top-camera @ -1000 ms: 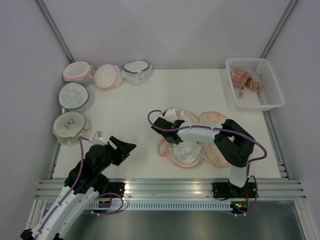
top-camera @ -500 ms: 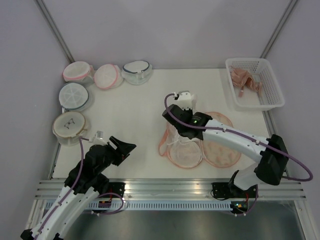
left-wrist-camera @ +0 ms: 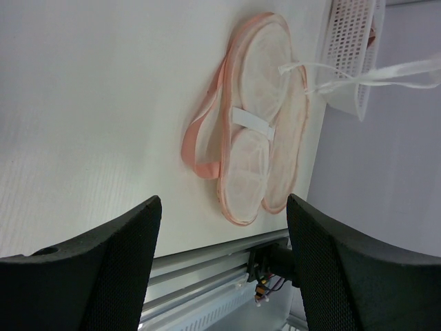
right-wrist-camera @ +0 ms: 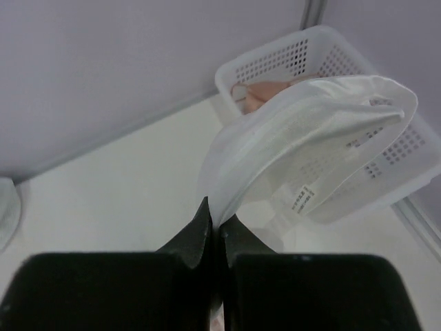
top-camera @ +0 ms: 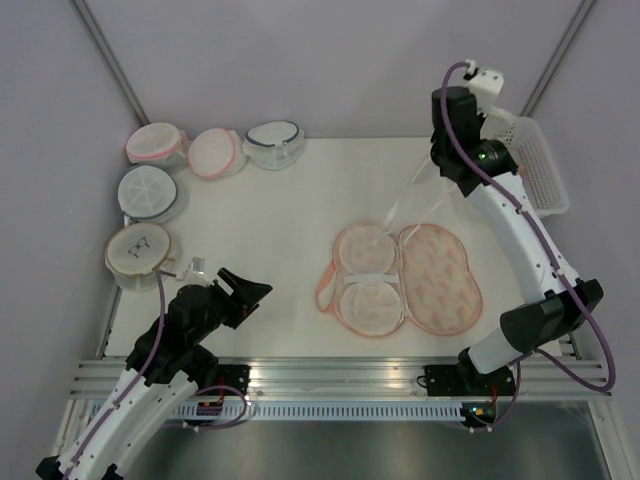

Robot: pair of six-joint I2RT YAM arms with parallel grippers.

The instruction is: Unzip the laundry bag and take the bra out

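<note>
The laundry bag [top-camera: 440, 282] lies unzipped and spread open on the table's centre-right, printed half on the right, mesh-lined half [top-camera: 368, 280] on the left; it also shows in the left wrist view [left-wrist-camera: 251, 138]. My right gripper [top-camera: 445, 168] is raised high at the back right and shut on the edge of the white bra [top-camera: 420, 192], which hangs in the air below it. In the right wrist view the gripper [right-wrist-camera: 216, 224] pinches the bra [right-wrist-camera: 324, 138] in front of the basket. My left gripper [top-camera: 252, 295] is open and empty at the front left, and shows in its own view [left-wrist-camera: 224, 255].
A white basket [top-camera: 545, 175] at the back right holds a peach-pink garment [right-wrist-camera: 265, 89]. Several round mesh bags with coloured rims sit at the back left [top-camera: 215, 152] and along the left edge [top-camera: 138, 253]. Grey walls close in the table.
My right gripper has lifted the bra out of the open bag and swung it up and to the back right, towards the basket. The left arm has not moved.
</note>
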